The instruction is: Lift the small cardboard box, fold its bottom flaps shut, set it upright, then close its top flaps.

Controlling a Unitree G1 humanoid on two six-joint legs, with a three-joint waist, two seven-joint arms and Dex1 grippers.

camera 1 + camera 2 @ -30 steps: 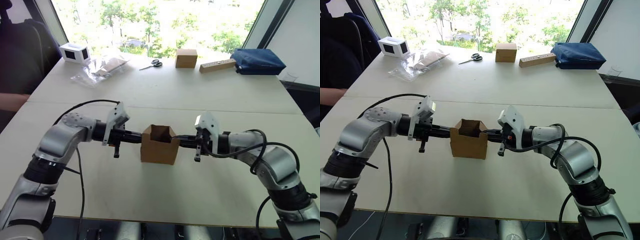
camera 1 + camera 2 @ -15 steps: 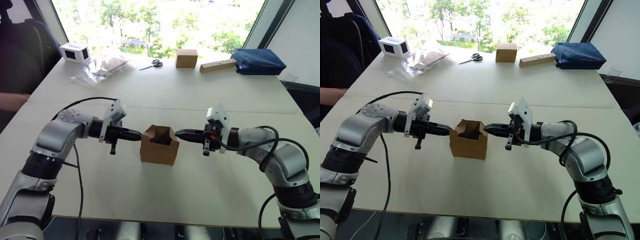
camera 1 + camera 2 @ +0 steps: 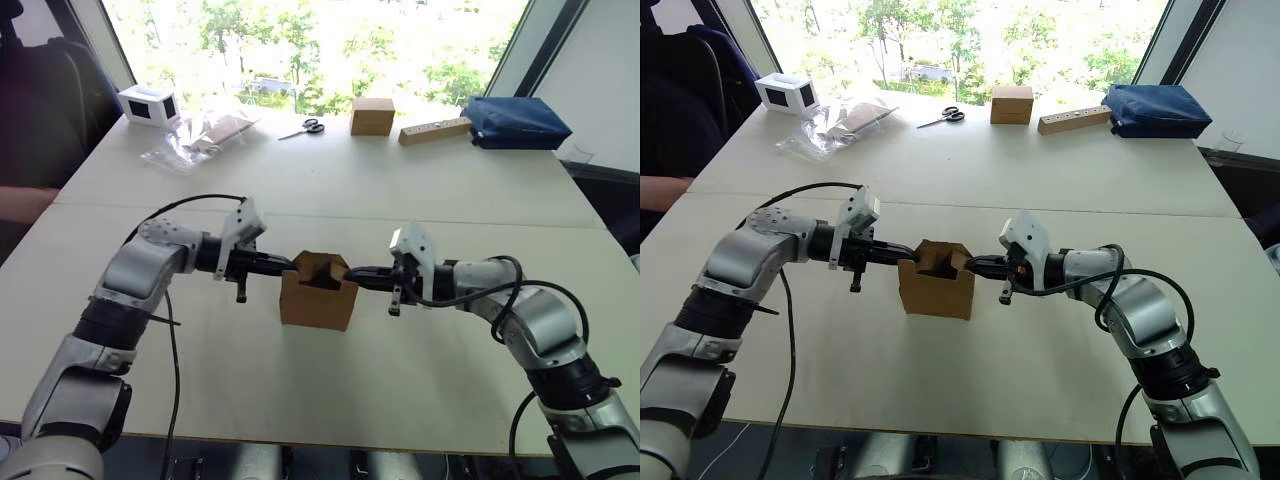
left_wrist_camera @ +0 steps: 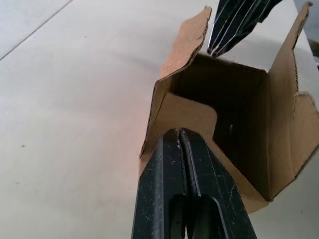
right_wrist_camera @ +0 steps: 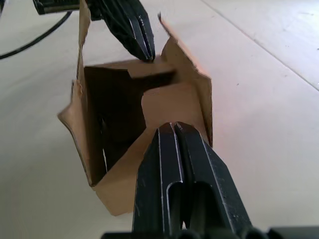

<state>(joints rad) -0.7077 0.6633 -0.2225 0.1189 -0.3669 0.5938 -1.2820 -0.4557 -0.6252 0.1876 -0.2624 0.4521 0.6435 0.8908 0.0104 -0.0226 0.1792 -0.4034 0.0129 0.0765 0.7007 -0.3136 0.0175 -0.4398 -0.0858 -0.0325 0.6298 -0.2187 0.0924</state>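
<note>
The small cardboard box [image 3: 318,292] stands upright at the table's middle with its top open. My left gripper [image 3: 288,263] is shut, its tip resting on the left top flap [image 4: 192,112], which leans into the opening. My right gripper [image 3: 352,272] is shut too, its tip against the right top flap [image 5: 167,107], also bent inward. The two other top flaps [image 4: 187,40] stand up. In the left wrist view the right gripper's fingers [image 4: 234,25] show beyond the box. The bottom flaps are hidden under the box.
Along the far edge lie a white box with dark windows [image 3: 148,103], plastic bags [image 3: 200,135], scissors [image 3: 303,128], a brown cardboard cube [image 3: 372,115], a wooden block [image 3: 434,131] and a blue pouch [image 3: 515,122]. A person's arm [image 3: 25,203] rests at the left edge.
Both grippers were close beside the box a moment ago. They have now come in again to its top rim from both sides. The box has stayed in place.
</note>
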